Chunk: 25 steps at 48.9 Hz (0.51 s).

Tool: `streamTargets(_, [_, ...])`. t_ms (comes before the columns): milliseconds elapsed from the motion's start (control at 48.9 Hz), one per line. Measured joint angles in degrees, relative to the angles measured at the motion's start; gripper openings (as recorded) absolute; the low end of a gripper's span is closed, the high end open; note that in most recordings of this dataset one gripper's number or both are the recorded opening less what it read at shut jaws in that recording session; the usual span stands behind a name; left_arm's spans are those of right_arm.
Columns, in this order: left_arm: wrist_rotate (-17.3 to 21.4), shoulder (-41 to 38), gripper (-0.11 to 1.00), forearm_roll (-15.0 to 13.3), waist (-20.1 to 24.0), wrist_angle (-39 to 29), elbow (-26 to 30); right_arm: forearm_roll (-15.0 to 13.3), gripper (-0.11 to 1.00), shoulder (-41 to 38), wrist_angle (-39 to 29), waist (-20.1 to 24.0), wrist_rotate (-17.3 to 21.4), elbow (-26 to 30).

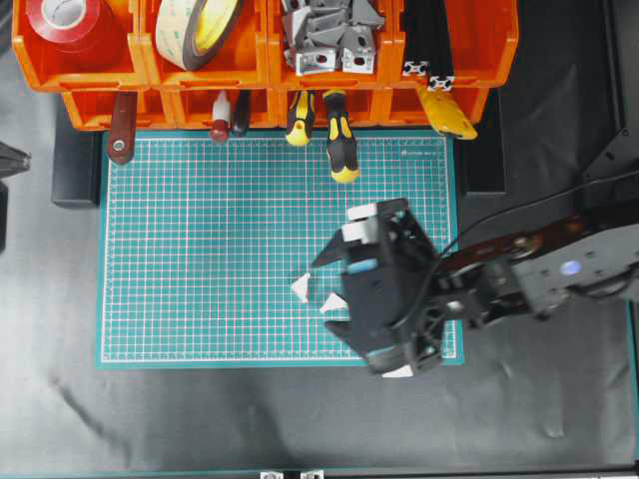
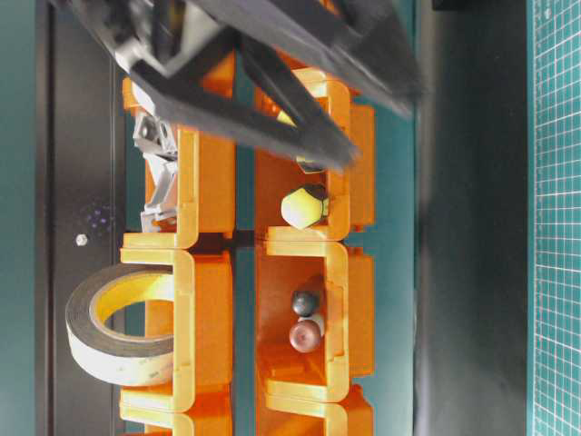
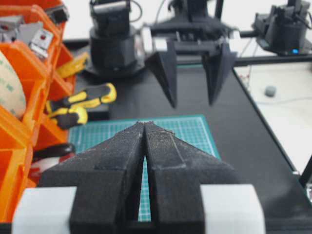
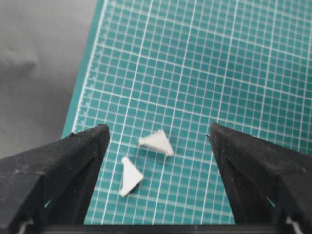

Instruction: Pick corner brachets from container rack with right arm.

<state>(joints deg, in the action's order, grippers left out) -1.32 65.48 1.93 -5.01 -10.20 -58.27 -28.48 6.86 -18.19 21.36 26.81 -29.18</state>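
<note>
Two corner brachets (image 4: 157, 142) on cutting mat (image 1: 200, 249) between wide right gripper (image 4: 158, 141) jaws; probably rigid, slick, small; best pinched across flat triangular sides.

The right gripper (image 1: 324, 294) hangs with jaws spread over two corner brachets (image 4: 157, 142) on open green mat (image 1: 200, 249), well clear of the far container rack (image 1: 100, 75).

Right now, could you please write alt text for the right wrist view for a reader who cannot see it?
Two small pale corner brachets lie apart on a green gridded cutting mat, between the open black fingers of the right gripper, which holds nothing. Dark grey table surface shows at the left.
</note>
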Motion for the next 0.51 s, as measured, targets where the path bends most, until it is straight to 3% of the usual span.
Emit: streamTargets(511, [-0.1, 2.3, 0.0, 0.0, 0.0, -3.8, -0.1, 0.0, 0.79, 10.8, 2.3, 0.1, 7.6, -9.5])
